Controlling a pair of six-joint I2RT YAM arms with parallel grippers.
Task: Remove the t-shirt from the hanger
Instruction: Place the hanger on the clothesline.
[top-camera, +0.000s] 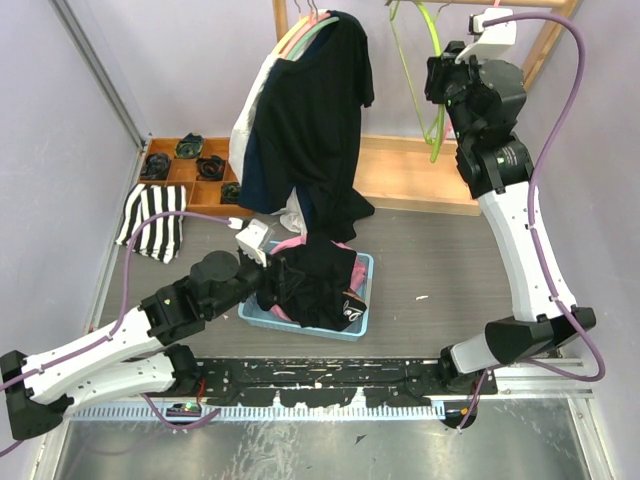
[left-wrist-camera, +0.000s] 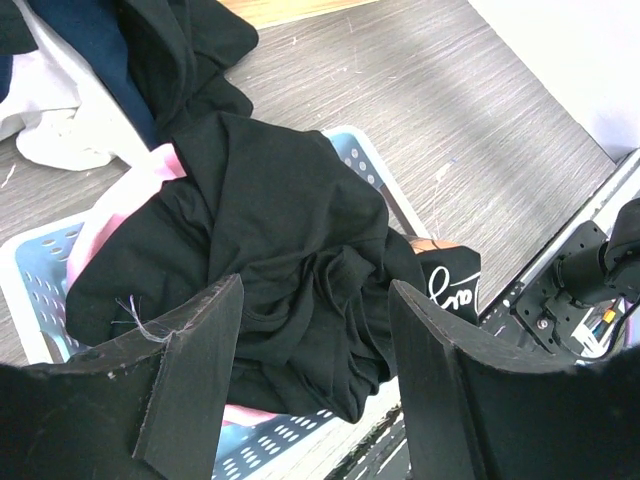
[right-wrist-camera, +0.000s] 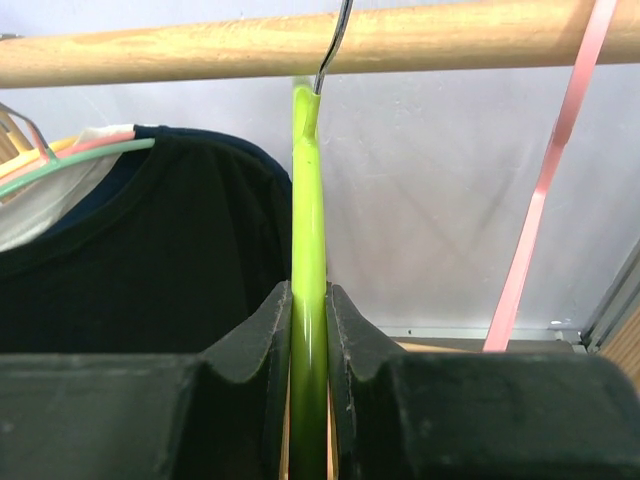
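While your right gripper (right-wrist-camera: 308, 305) pinches the green hanger (right-wrist-camera: 307, 180) on the wooden rod (right-wrist-camera: 180, 48), your left gripper (left-wrist-camera: 312, 300) hovers with jaws apart over the black t-shirt (left-wrist-camera: 280, 225) heaped in the blue basket (left-wrist-camera: 35, 255).

Looking down past the parted, empty fingers of left gripper (left-wrist-camera: 312, 300) above basket (left-wrist-camera: 40, 262): crumpled black t-shirt (left-wrist-camera: 280, 230) inside, over pink cloth (left-wrist-camera: 110, 215); white garment (left-wrist-camera: 60, 140) and navy garment (left-wrist-camera: 100, 60) beyond basket's far rim.

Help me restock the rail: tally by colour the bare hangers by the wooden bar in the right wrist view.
lime-green plastic hanger, clamped in the right gripper: 1
thin pink hanger: 1
Total: 2
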